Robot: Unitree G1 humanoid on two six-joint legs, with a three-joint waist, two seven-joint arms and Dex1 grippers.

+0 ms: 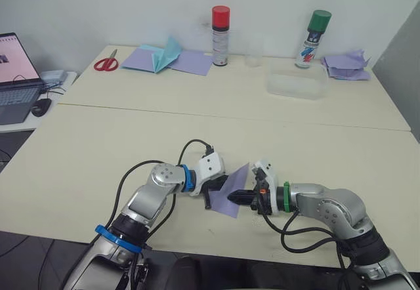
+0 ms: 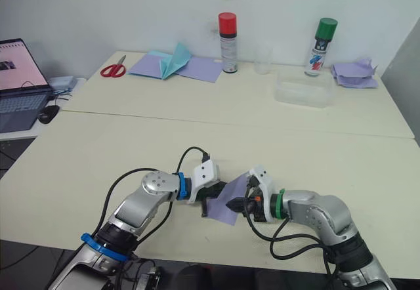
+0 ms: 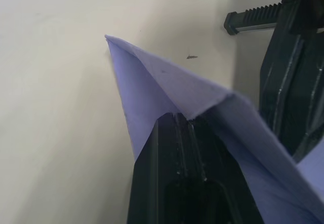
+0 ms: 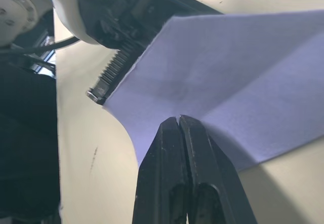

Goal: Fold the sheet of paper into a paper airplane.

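While both arms met at the near edge of the table [image 1: 98, 152], the left gripper [image 1: 215, 197] and right gripper [image 1: 241, 197] each rested shut against the partly folded paper airplane [image 1: 233, 190] between them.

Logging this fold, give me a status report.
Left end effector and right end effector both shut against the paper airplane, not gripping it. Partly folded, on table. Nothing obstructing.

paper airplane [image 1: 231, 193] — between both grippers
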